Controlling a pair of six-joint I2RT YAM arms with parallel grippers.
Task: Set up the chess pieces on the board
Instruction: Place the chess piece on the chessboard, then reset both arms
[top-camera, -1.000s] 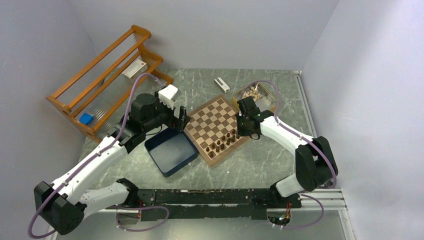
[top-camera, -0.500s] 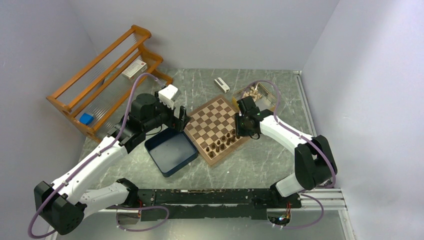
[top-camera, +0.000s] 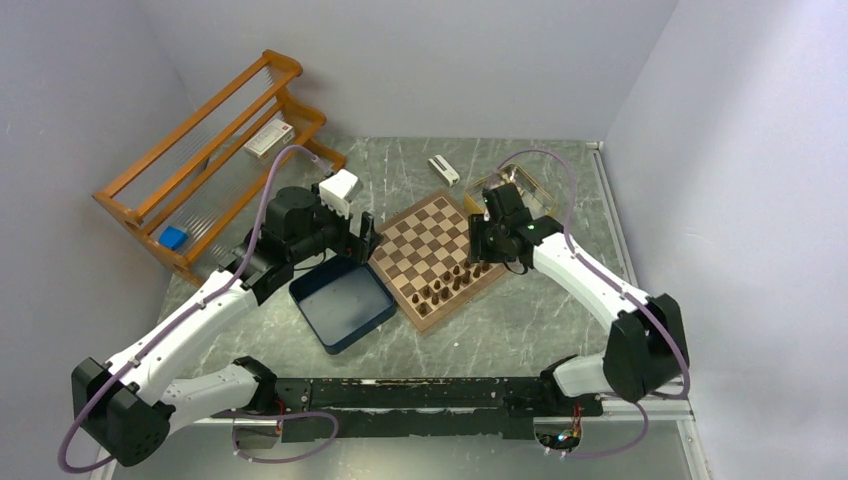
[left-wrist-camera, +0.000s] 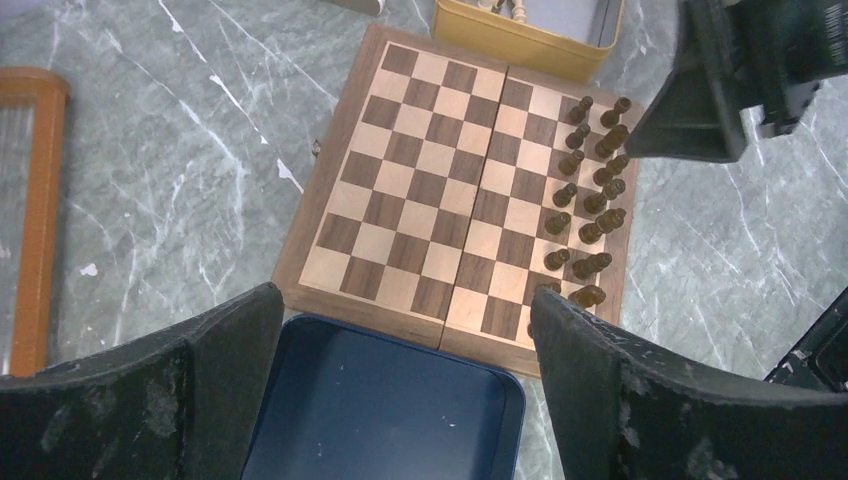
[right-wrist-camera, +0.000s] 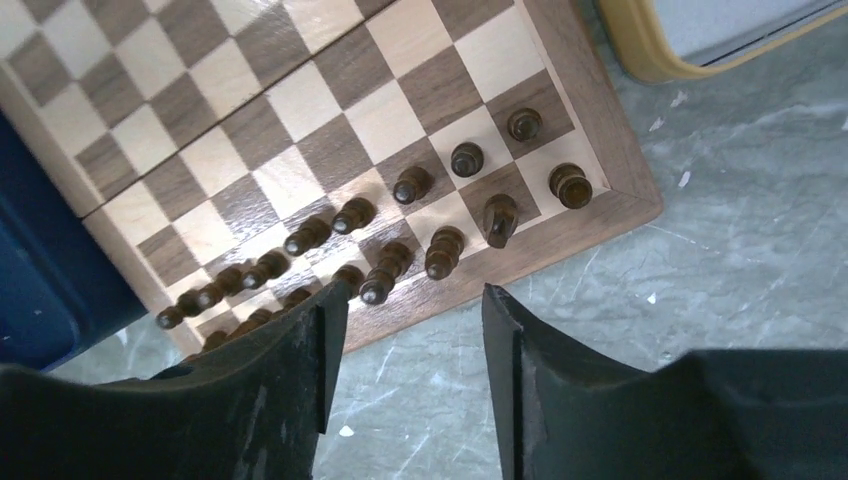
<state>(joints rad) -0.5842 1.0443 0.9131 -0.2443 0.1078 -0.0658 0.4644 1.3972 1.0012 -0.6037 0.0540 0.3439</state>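
The board (top-camera: 425, 240) lies tilted at the table's middle; it also shows in the left wrist view (left-wrist-camera: 420, 190) and the right wrist view (right-wrist-camera: 250, 130). Several dark brown chess pieces (top-camera: 452, 281) stand in two rows along its near right edge, seen too in the left wrist view (left-wrist-camera: 585, 195) and the right wrist view (right-wrist-camera: 400, 230). My right gripper (top-camera: 482, 250) is open and empty above the board's right edge (right-wrist-camera: 410, 300). My left gripper (top-camera: 360, 238) is open and empty above the blue box, at the board's left edge (left-wrist-camera: 405, 310).
An empty dark blue box (top-camera: 342, 302) sits against the board's near left side. A yellow-rimmed tray (top-camera: 515, 188) with pale pieces stands behind the right arm. A wooden rack (top-camera: 215, 150) stands at the back left, with a small white box (top-camera: 443, 169) behind the board.
My right gripper has risen and drawn back from the dark pieces, its wrist swinging toward the yellow tray. The left arm has hardly moved.
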